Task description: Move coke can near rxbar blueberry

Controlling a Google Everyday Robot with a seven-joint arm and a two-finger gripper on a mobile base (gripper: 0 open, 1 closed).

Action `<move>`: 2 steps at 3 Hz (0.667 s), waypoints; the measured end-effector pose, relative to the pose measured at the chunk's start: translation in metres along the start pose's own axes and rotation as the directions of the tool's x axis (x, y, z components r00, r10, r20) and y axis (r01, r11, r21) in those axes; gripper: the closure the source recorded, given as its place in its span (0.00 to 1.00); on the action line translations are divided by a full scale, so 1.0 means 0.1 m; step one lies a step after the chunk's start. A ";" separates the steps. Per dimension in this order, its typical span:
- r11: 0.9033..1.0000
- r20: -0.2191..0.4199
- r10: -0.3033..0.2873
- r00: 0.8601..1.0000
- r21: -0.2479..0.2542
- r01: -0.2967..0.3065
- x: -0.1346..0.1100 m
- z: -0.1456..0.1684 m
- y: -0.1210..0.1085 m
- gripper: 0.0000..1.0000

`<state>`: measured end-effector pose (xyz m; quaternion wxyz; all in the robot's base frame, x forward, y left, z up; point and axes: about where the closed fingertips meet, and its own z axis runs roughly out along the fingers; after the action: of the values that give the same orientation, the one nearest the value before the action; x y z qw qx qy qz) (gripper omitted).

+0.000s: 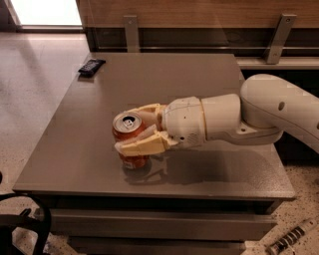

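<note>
Mid-frame, my tool (123,130) clasps the cylindrical coke can (132,160); the flat, seemingly glossy rxbar blueberry (91,66) lies upper left on the grey surface (199,74).

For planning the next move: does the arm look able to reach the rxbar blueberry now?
Probably yes. The gripper grips the coke can near the front; only bare table lies between it and the rxbar blueberry at the far left corner.

Table (75,149), grey, square top: under the gripper (124,130), which sits over its front middle. Wooden wall panel (199,12) with two metal brackets (131,32): well behind the gripper. Speckled floor (30,99): beyond its fingertips, past the table edge. Black curved object (30,224): on the floor, nearer the camera.
</note>
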<state>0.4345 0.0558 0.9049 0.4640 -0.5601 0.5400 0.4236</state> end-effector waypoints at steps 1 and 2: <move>1.000 0.042 -0.007 0.999 0.008 0.007 -0.19 -0.29 -0.24 1.00; 0.999 0.101 -0.023 0.995 0.031 0.020 -0.47 -0.64 -0.59 1.00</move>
<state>0.4894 0.0025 0.9682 0.5036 -0.5367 0.5160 0.4383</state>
